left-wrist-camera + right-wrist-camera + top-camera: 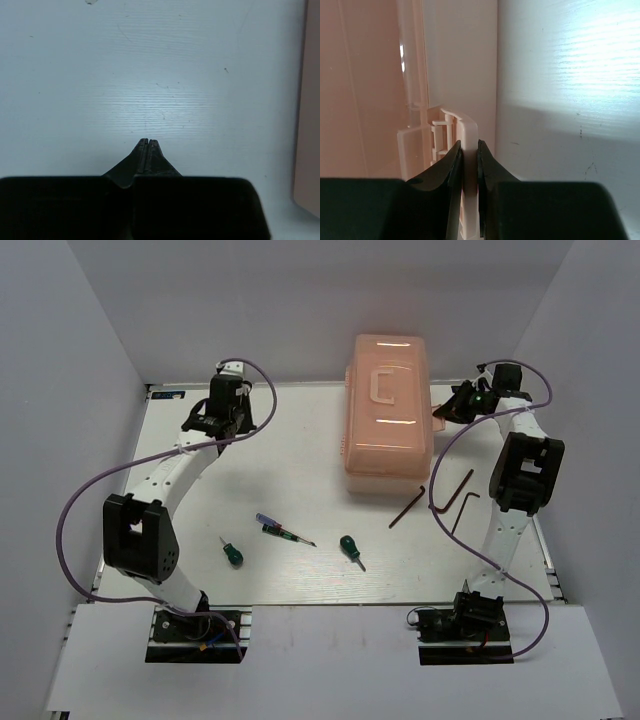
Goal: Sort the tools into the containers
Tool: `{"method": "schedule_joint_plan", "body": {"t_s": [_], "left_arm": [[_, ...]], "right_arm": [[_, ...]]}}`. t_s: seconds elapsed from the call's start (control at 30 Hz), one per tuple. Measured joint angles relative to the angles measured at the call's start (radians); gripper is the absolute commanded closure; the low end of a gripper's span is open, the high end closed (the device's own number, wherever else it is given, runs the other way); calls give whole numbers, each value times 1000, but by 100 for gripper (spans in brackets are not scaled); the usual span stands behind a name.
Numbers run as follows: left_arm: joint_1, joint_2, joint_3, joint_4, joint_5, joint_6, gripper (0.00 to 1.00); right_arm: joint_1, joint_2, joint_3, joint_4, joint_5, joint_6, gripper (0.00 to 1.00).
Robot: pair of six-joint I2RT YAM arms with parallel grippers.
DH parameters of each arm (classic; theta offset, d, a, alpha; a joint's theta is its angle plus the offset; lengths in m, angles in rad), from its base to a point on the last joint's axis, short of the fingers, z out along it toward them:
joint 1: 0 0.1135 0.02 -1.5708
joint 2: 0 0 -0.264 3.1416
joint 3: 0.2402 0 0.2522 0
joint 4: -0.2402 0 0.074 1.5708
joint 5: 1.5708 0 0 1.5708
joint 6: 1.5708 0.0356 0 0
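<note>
So, toolbox (390,410): lid down, smooth translucent peach plastic, far side of desk (300,440).
Right end effector (469,145): clamped on latch (451,125).
Left end effector (149,141): fingers together, empty.
Screwdrivers (350,548), hex keys (460,495): loose on desk.

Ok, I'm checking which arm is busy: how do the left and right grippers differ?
The left gripper is shut on nothing, over the table; the right gripper is pinching a pink tab on the toolbox. The left gripper hangs apart from the toolbox's left side; the right gripper is at its right side. Both are closed.
</note>
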Motion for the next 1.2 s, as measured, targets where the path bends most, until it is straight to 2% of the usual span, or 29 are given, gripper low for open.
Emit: {"method": "schedule_joint_plan", "body": {"t_s": [0.2, 0.3, 0.33, 0.43, 0.47, 0.5, 0.53, 0.63, 0.67, 0.73, 0.77, 0.8, 0.83, 0.87, 0.9, 1.0, 1.03, 1.13, 1.17, 1.2], "left_arm": [[-5, 0, -6, 62, 114, -6, 100], [-8, 0, -6, 121, 226, -12, 100], [-12, 2, -4, 151, 278, -15, 100], [-32, 60, 98, 174, 431, -29, 100], [-45, 103, 171, 185, 474, -32, 95], [-60, 148, 245, 196, 509, -34, 87], [-75, 190, 310, 206, 536, -35, 64], [-110, 249, 389, 222, 578, -39, 40], [-123, 258, 393, 223, 586, -39, 40], [-137, 274, 393, 222, 593, -48, 43], [-140, 282, 390, 224, 597, -52, 68], [-142, 288, 382, 230, 600, -61, 81], [-143, 294, 369, 236, 605, -62, 91], [-145, 303, 360, 240, 611, -67, 100], [-148, 314, 355, 244, 613, -73, 100], [-155, 342, 333, 253, 615, -75, 99], [-159, 349, 320, 251, 615, -76, 85], [-175, 356, 295, 246, 616, -78, 58], [-182, 356, 292, 245, 617, -80, 44], [-187, 355, 288, 251, 618, -80, 39]], "right_arm": [[0, 0, 0, 0, 1, 0, 100], [0, 0, 0, -1, 2, 0, 100], [0, 0, 0, -1, 2, -1, 74], [2, 0, 5, -14, 36, -16, 29], [0, 0, 5, -23, 59, -25, 24], [-1, -2, 5, -30, 88, -43, 24], [-2, -16, -13, -18, 123, -60, 19], [-2, -140, -154, 6, 239, -121, 19], [-1, -203, -209, 20, 276, -147, 19], [3, -323, -258, 23, 317, -192, 26], [5, -373, -257, 35, 321, -211, 41], [11, -419, -243, 51, 324, -233, 53], [19, -454, -212, 59, 319, -239, 67], [31, -478, -179, 75, 310, -248, 93], [50, -493, -142, 83, 300, -253, 100], [124, -483, 6, 71, 246, -227, 100], [154, -458, 70, 57, 227, -214, 89], [254, -352, 241, 43, 180, -161, 71], [286, -332, 248, 48, 179, -145, 55], [313, -317, 246, 36, 180, -131, 50]]}}
